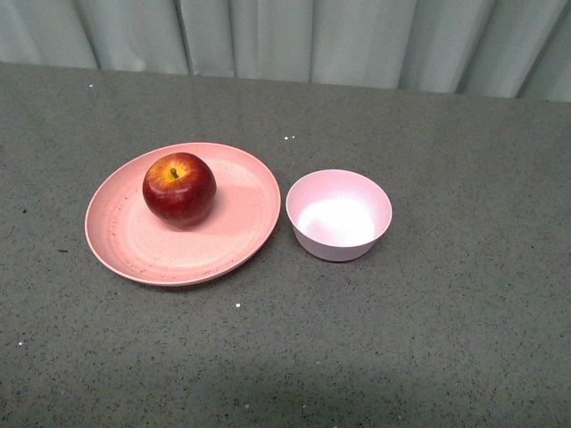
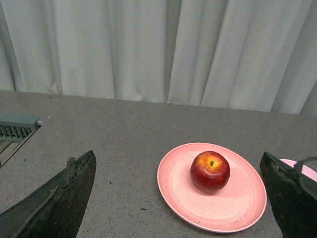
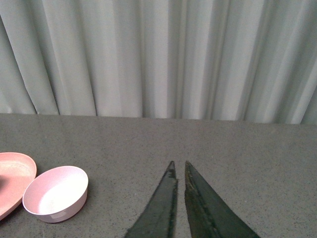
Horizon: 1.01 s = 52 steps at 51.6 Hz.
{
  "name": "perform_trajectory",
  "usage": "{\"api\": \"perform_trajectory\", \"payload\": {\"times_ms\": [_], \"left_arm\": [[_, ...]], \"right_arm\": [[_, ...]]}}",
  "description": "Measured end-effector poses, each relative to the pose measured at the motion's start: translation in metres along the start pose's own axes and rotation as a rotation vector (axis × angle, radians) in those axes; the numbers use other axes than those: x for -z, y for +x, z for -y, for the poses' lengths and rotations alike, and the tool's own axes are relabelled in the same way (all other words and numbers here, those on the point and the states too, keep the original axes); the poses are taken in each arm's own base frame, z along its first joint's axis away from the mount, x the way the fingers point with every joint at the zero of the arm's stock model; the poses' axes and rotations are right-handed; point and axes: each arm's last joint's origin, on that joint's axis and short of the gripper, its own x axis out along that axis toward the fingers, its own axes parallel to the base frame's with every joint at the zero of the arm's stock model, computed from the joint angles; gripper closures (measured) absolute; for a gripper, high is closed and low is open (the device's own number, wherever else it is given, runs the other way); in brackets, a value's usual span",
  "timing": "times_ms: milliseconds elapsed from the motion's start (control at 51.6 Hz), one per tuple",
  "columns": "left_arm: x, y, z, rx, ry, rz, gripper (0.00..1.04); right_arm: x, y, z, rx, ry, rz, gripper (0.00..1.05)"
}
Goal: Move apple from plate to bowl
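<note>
Upright on the plate, the apple; bowl beside, mostly hidden behind the wide-apart left gripper; right gripper together.

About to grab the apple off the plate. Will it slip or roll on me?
Probably slippery: the apple has glossy skin, so grip across its widest part. It's round and sits stem-up on the shallow plate, so a sideways nudge would likely roll it. It looks solid, so it should hold shape when squeezed.
</note>
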Motion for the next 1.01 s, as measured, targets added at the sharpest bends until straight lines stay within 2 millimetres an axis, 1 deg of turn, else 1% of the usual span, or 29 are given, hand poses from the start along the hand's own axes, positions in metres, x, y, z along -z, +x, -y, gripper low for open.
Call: {"api": "perform_trajectory", "payload": {"times_ms": [97, 116, 232, 271, 329, 368, 446, 484, 523, 542, 581, 736, 833, 910, 1007], "left_arm": [[0.0, 0.0, 0.0, 0.0, 0.0, 0.0, 0.07], [0.0, 0.0, 0.0, -0.02, -0.003, -0.008, 0.07], [0.007, 0.006, 0.0, -0.216, -0.023, -0.104, 0.07], [0.01, 0.01, 0.0, -0.252, -0.022, -0.141, 0.07], [0.012, 0.018, 0.0, -0.246, -0.029, -0.167, 0.07], [0.01, 0.026, 0.0, -0.224, -0.044, -0.165, 0.07], [0.005, 0.041, -0.001, -0.195, -0.061, -0.16, 0.07], [0.004, 0.048, -0.002, -0.184, -0.07, -0.162, 0.07], [0.003, 0.057, -0.002, -0.177, -0.077, -0.165, 0.07], [0.002, 0.065, -0.003, -0.171, -0.084, -0.166, 0.07], [0.002, 0.075, -0.003, -0.156, -0.097, -0.165, 0.07], [0.011, 0.12, 0.0, -0.108, -0.118, -0.19, 0.07], [0.024, 0.149, 0.01, -0.06, -0.112, -0.249, 0.07], [0.033, 0.166, 0.021, -0.024, -0.104, -0.292, 0.07], [0.046, 0.195, 0.041, 0.039, -0.091, -0.352, 0.07]], "right_arm": [[0.0, 0.0, 0.0, 0.0, 0.0, 0.0, 0.72], [0.0, 0.0, 0.0, -0.001, 0.0, 0.0, 0.66], [0.0, 0.0, 0.0, 0.0, 0.0, 0.0, 0.5], [0.0, 0.0, 0.0, 0.002, 0.0, 0.0, 0.43], [0.0, 0.0, 0.0, 0.002, 0.0, 0.0, 0.31], [0.0, 0.0, 0.0, 0.0, 0.0, 0.0, 0.22], [0.0, 0.0, 0.0, 0.0, 0.0, 0.0, 0.1], [0.0, 0.0, 0.0, 0.0, 0.002, 0.0, 0.07], [0.0, 0.0, 0.0, 0.0, 0.002, 0.0, 0.09], [0.0, 0.0, 0.0, 0.0, 0.001, 0.0, 0.1], [0.0, 0.0, 0.0, 0.0, 0.002, 0.0, 0.1], [0.0, 0.0, 0.0, 0.0, 0.002, 0.0, 0.09], [0.0, 0.0, 0.0, 0.0, 0.002, 0.0, 0.09], [0.0, 0.0, 0.0, 0.0, 0.002, 0.0, 0.09], [0.0, 0.0, 0.0, 0.0, 0.001, 0.0, 0.09]]}}
